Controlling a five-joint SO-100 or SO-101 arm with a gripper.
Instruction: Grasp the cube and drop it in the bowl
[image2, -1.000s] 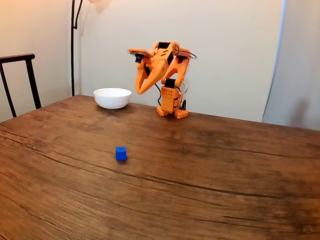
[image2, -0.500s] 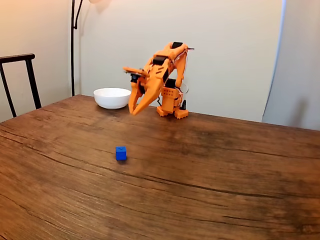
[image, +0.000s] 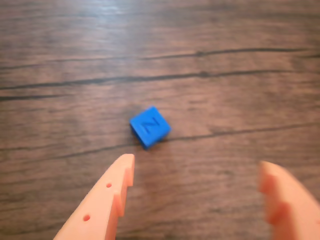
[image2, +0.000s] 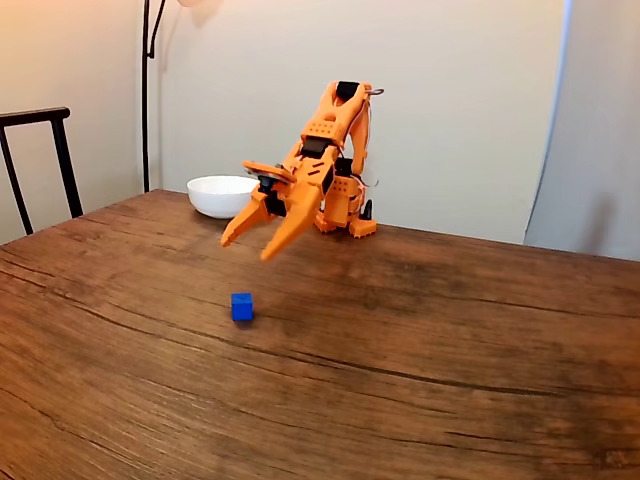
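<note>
My gripper (image2: 247, 247) hangs in the air with fingers spread wide, nothing in them. The cube (image2: 242, 306) sits on the wood table (image2: 450, 340) just below, the bowl (image2: 222, 195) back near my base.

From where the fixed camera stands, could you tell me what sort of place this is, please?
Probably a home dining room: a big wooden table, a dark chair at its left end, and a floor lamp's pole against plain walls.
</note>
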